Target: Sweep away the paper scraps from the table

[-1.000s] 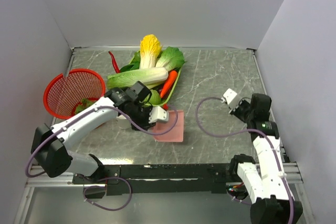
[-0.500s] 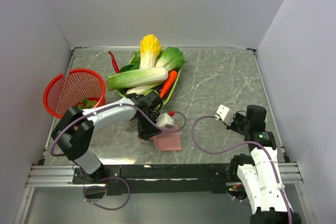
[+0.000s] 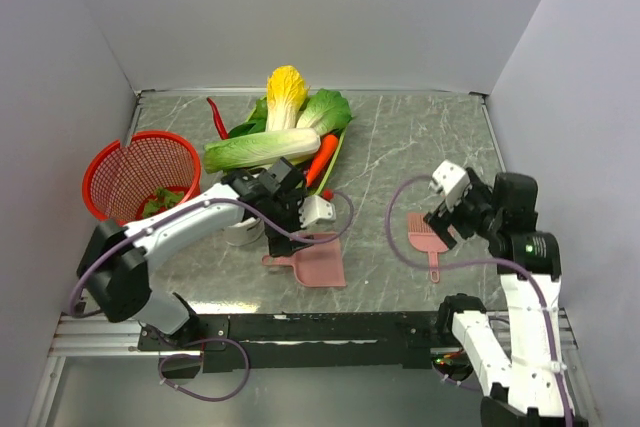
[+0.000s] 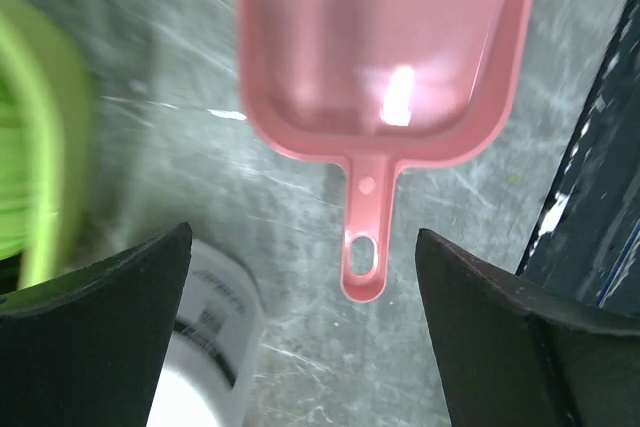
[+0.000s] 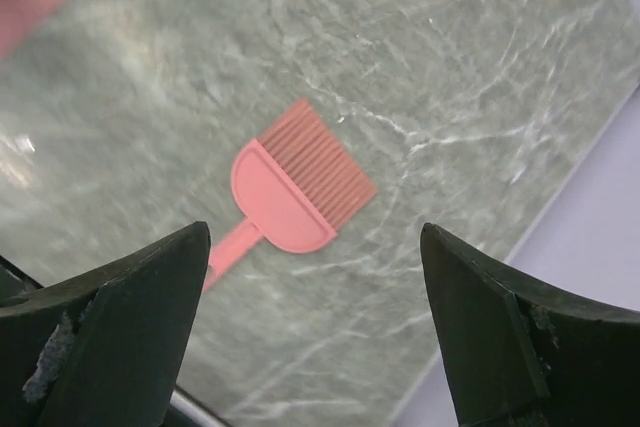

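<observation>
As left hand point(image 4: 303, 242) gapes over dustpan point(image 4: 385, 37), right hand point(image 5: 315, 234) over brush point(image 5: 300, 172)

Flat on grey worktop point(image 3: 400, 137): pink plastic dustpan point(image 3: 318, 265) point(image 4: 385, 47), handle pointing left; pink hand brush point(image 3: 427, 237) point(image 5: 290, 187) well apart at right, handle toward near edge.

Top camera: high at near edge, looks down on whole table point(image 3: 420, 137). Wrist cameras: close, facing down. Left shares dustpan point(image 4: 385, 47), right shares brush point(image 5: 290, 187).

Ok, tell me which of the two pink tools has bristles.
The pink brush: it has a fan of bristles on a thin handle. The pink dustpan is only a smooth scoop with a short handle, no bristles.
</observation>
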{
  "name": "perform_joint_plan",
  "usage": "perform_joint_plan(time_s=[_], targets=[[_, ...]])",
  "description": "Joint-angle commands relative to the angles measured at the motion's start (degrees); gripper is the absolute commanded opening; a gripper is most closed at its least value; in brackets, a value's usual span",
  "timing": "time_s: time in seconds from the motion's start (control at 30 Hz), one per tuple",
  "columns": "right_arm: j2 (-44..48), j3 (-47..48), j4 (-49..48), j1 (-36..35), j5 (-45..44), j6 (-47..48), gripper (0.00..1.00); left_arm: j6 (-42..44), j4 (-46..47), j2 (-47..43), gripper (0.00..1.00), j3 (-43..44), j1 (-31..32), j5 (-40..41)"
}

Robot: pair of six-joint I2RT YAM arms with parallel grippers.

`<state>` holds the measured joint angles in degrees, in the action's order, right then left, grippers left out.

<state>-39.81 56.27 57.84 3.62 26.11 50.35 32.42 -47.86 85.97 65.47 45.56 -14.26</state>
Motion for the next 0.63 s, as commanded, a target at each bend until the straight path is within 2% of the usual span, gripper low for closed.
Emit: perform_joint_plan(time_s=[0.0,0.1,0.2,0.37,0.47,0.6], targets=[[-6.8,3.8,-3.3,-0.4,-7.1,-23.8,0.93,-3.8,2.1,-4.4,0.96,3.3,-1.3,-2.3],[-12.4,6.9,-4.7,-0.3,-17.0,-36.9,0.94,-5.1,2.1,-4.8,0.96,5.2,-3.5,-3.1],[-17.0,10.3,-4.1,-0.3,-21.7,-43.7,0.95,-5.7,1.9,-4.8,0.96,8.4,-6.5,-3.4],[-18.4,12.4,-8.3,-0.3,-25.2,-46.5,0.96,-7.6,2.9,-3.8,0.96,14.4,-11.4,-4.1],[-18.9,14.8,-11.5,-0.3,-25.3,-44.8,0.95,-10.7,4.9,-3.2,0.96,17.6,-14.6,-3.4],[-20.2,22.1,-14.7,-0.4,-25.9,-46.1,0.94,-14.6,8.5,-3.5,0.96,22.1,-18.6,-0.8]])
